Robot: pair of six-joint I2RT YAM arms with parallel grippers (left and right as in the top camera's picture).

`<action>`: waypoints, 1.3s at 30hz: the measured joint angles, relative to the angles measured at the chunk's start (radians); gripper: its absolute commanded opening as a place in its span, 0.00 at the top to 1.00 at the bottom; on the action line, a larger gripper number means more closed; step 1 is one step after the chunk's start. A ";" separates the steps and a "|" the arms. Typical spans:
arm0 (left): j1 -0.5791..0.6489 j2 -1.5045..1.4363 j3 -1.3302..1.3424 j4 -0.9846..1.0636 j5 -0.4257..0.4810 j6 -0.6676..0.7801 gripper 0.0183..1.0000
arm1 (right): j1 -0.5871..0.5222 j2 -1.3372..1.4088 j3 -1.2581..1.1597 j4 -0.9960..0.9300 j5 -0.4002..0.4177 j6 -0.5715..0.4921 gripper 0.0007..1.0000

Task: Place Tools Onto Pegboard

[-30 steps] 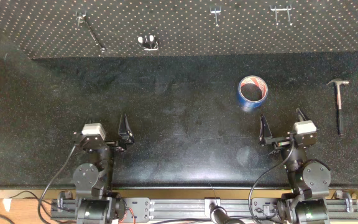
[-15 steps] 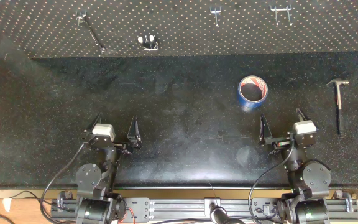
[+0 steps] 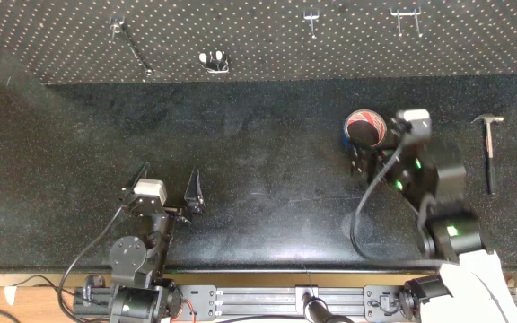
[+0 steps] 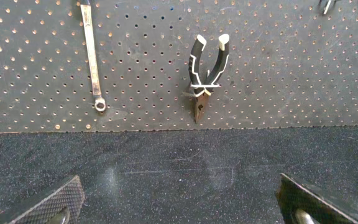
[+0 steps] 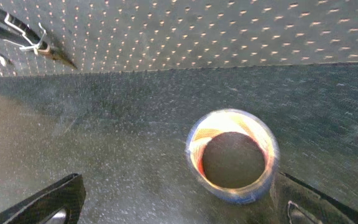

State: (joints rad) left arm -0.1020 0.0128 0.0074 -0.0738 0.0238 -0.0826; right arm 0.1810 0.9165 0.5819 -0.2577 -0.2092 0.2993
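Upper right of the top view: note the tape roll (image 5: 232, 190) flat on the mat (image 3: 258, 135), right gripper (image 5: 178, 186) spread wide near it. Straddle one wall, lower squarely, then pinch. Leave left gripper (image 3: 169, 179), also spread, lower left.

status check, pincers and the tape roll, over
Left pincer open, empty, low over table. Right pincer open, hovering at tape roll, no grip. Hammer lying on table. Nothing between right pincer and tape.
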 measured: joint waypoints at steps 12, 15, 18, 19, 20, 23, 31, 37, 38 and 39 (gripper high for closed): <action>0.000 -0.001 0.000 0.000 0.000 0.000 0.00 | 0.111 0.703 0.452 -0.343 0.072 -0.103 0.37; 0.000 -0.002 0.000 0.000 0.000 0.000 0.00 | 0.116 0.755 0.453 -0.346 0.127 -0.119 0.87; 0.000 -0.002 0.000 0.000 0.000 0.000 0.00 | 0.116 0.769 0.460 -0.348 0.160 -0.119 0.93; 0.000 -0.002 0.000 0.000 0.000 0.000 0.00 | 0.116 0.769 0.461 -0.343 0.170 -0.118 0.93; 0.000 -0.002 0.000 0.000 0.000 0.000 0.00 | 0.116 0.769 0.461 -0.327 0.175 -0.118 0.93; 0.000 -0.002 0.000 0.000 0.000 0.000 0.01 | 0.157 0.679 0.456 -0.214 0.185 -0.094 0.93; 0.000 -0.002 0.000 0.000 0.000 0.000 0.00 | 0.273 0.343 0.469 0.168 0.186 -0.073 0.93; 0.000 -0.002 0.000 0.000 0.000 0.000 0.00 | 0.273 0.503 0.468 0.336 0.232 -0.080 0.93; 0.000 -0.002 0.000 0.000 0.000 0.000 0.00 | 0.273 0.534 0.468 0.385 0.255 -0.080 0.92; 0.000 -0.002 0.000 0.000 0.000 0.000 0.00 | 0.273 0.553 0.467 0.403 0.272 -0.080 0.93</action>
State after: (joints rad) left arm -0.1020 0.0113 0.0071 -0.0738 0.0238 -0.0826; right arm 0.4541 1.4696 1.0492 0.1455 0.0624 0.2188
